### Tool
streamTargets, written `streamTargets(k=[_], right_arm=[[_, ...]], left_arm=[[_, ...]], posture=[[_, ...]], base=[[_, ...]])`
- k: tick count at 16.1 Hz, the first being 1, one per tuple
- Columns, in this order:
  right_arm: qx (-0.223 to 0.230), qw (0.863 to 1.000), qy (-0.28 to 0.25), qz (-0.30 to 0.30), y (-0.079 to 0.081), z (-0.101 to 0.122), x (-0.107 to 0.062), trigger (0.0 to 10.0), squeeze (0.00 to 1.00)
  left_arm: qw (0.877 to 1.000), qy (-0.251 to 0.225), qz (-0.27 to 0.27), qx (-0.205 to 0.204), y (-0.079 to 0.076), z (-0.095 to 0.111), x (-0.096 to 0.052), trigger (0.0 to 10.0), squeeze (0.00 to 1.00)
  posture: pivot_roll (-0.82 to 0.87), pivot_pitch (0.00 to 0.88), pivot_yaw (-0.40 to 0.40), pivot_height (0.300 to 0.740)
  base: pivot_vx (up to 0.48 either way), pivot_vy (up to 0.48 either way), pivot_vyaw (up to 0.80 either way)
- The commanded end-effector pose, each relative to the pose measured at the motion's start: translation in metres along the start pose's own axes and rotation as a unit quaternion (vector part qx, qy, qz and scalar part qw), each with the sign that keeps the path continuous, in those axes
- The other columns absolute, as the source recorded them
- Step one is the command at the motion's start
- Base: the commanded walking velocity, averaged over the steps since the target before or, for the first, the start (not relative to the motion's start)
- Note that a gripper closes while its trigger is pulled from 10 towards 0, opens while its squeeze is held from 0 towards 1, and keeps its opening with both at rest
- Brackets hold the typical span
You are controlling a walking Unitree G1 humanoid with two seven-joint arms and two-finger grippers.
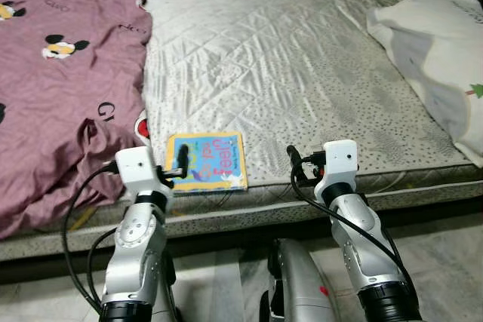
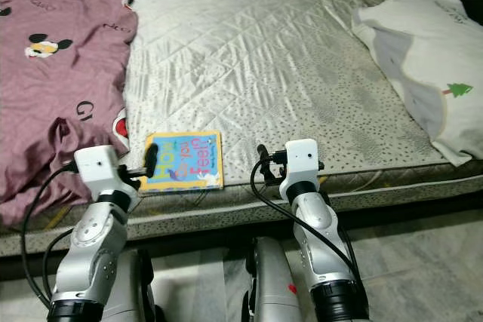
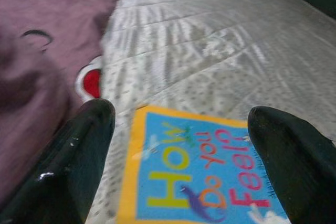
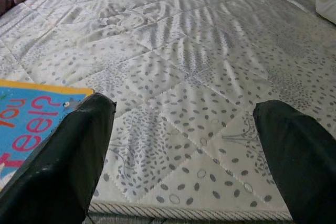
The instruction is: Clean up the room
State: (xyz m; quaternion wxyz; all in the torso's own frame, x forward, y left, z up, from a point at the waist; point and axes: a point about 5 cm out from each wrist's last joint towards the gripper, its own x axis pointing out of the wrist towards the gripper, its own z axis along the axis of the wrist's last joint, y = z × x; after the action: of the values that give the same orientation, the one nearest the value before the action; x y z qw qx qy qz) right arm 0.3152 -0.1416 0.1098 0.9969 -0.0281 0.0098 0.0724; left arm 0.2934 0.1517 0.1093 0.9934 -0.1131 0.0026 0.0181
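Near the front edge of the bare mattress (image 1: 302, 73), a blue and yellow picture book (image 1: 207, 161) lies flat beside the purple blanket (image 1: 60, 73). Left gripper (image 3: 181, 145) hovers over the book with its 2 fingers spread wide. Right gripper (image 4: 184, 150), also spread, hangs over bare mattress just beside the book, with a white pillow (image 1: 441, 50) far off.

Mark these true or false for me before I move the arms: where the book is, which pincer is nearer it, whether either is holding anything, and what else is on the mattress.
1. The book lies flat near the mattress front edge. True.
2. The right pincer is closed on the book. False: it is open, over bare mattress beside the book.
3. The left pincer is open with the book between its fingers' line of sight. True.
4. The purple blanket covers the book. False: it lies beside it.
5. A white pillow sits on the mattress's right. True.
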Motion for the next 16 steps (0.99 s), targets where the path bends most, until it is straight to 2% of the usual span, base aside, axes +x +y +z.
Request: streamTargets(k=[1,4,5,7,12,14,16], right_arm=[[0.003,1.000,0.009,-0.003,-0.003,-0.006,-0.002,10.0,0.00],[0.002,1.000,0.017,-0.003,-0.004,-0.009,-0.004,10.0,0.00],[0.002,1.000,0.017,-0.003,-0.005,-0.009,-0.004,10.0,0.00],[-0.004,1.000,0.021,-0.007,-0.009,-0.010,-0.005,10.0,0.00],[-0.035,0.999,0.010,-0.022,-0.024,-0.003,-0.011,10.0,0.00],[-0.048,0.999,0.003,-0.026,-0.030,0.002,-0.019,10.0,0.00],[-0.069,0.997,0.000,-0.018,-0.033,0.007,-0.037,10.0,0.00]], left_arm=[[1.000,0.020,0.020,-0.005,0.005,-0.008,-0.002,10.0,0.00],[0.995,0.016,0.086,-0.050,0.025,-0.006,-0.004,10.0,0.00],[0.994,0.019,0.092,-0.053,0.028,-0.007,-0.005,10.0,0.00],[0.989,0.042,0.125,-0.061,0.045,-0.015,-0.009,10.0,0.00],[0.987,0.062,0.122,-0.087,0.066,-0.014,0.010,10.0,0.00],[0.988,0.061,0.103,-0.093,0.065,-0.012,0.019,10.0,0.00],[0.989,0.077,0.077,-0.100,0.059,-0.016,0.028,10.0,0.00]], posture=[[-0.05,0.151,-0.039,0.519],[-0.05,0.154,-0.040,0.514],[-0.05,0.155,-0.041,0.514],[-0.05,0.167,-0.046,0.514],[-0.09,0.189,-0.056,0.514],[-0.11,0.198,-0.057,0.514],[-0.15,0.205,-0.062,0.514]], base=[[0.000,0.000,0.00],[0.000,0.000,0.00],[0.000,0.000,0.00],[0.000,0.000,0.00],[0.000,0.000,0.00],[0.000,0.000,0.00],[0.000,0.000,0.00]])
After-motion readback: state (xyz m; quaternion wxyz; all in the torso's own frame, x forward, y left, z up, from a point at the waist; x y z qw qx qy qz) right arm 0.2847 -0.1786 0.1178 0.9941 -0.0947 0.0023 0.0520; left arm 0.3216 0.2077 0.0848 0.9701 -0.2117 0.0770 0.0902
